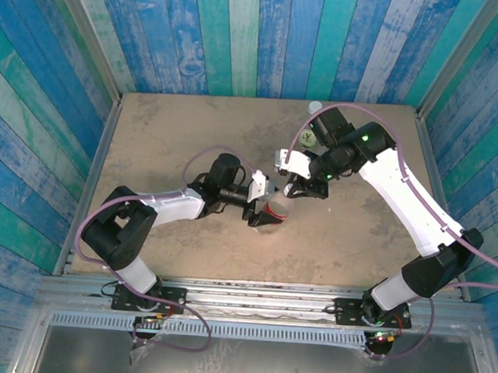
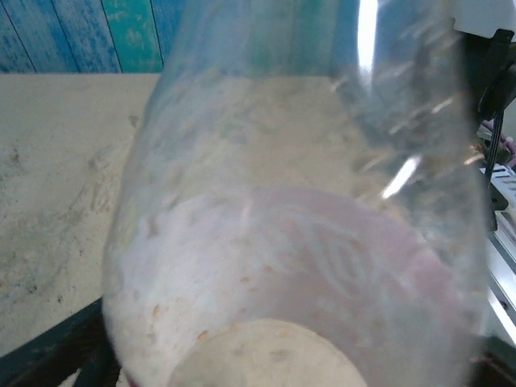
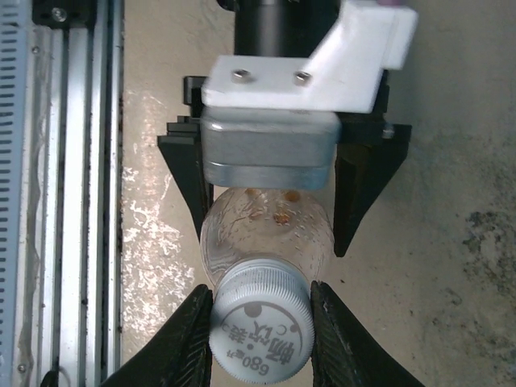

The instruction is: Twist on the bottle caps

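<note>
Nearest the arm bases, the left gripper (image 1: 263, 208) reaches in level from the left, its fingers (image 3: 187, 181) apart on either side of the red-labelled bottle (image 1: 275, 210), which stands upright near the middle of the tabletop (image 1: 168, 131). In the right wrist view these black fingers flank the clear shoulder of the bottle. One lies close against its edge, and a thin gap shows at the other. The left wrist view looks straight into the bottle's clear wall at very close range, with the pinkish label blurred across its lower part. On the bottle's neck sits a bottle cap (image 3: 260, 324), white with ribbed sides and grey print on top. The right gripper (image 3: 260, 300) comes down on it from the far right, its two fingers pressed against opposite sides of the cap so that the cap lies squarely between them, clamped. Farther back, well apart from both grippers and near the far edge, stands a green-yellow-labelled bottle (image 1: 308, 139) with a pale top.
</note>
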Tool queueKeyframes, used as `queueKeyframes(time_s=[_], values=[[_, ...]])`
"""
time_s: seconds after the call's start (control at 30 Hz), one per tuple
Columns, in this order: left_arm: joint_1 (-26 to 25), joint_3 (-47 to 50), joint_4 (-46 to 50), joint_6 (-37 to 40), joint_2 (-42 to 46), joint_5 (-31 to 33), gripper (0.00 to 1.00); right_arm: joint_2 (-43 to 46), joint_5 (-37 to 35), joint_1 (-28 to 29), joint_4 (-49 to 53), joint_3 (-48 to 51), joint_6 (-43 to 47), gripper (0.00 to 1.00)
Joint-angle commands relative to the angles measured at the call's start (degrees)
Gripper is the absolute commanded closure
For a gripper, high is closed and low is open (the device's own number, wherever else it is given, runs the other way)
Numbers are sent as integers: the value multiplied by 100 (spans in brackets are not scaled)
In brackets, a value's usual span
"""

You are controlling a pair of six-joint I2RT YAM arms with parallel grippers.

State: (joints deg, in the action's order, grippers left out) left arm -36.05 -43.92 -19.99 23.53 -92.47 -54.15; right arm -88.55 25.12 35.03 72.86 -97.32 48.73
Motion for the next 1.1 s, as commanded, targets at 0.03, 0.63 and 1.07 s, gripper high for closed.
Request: queueKeyframes(time_s=[0.03,0.63,1.07], values=[[33,11,-207,-198,-250,-125,11,265,624,4,70,55,297,81],[22,-93,-1015,-689,-610,-709,34,1020,648,4,-958,1239,-129,82],[21,451,-2056,-944,21,2347,47,1223,-1319,107,-1920,1207,-3039,78]])
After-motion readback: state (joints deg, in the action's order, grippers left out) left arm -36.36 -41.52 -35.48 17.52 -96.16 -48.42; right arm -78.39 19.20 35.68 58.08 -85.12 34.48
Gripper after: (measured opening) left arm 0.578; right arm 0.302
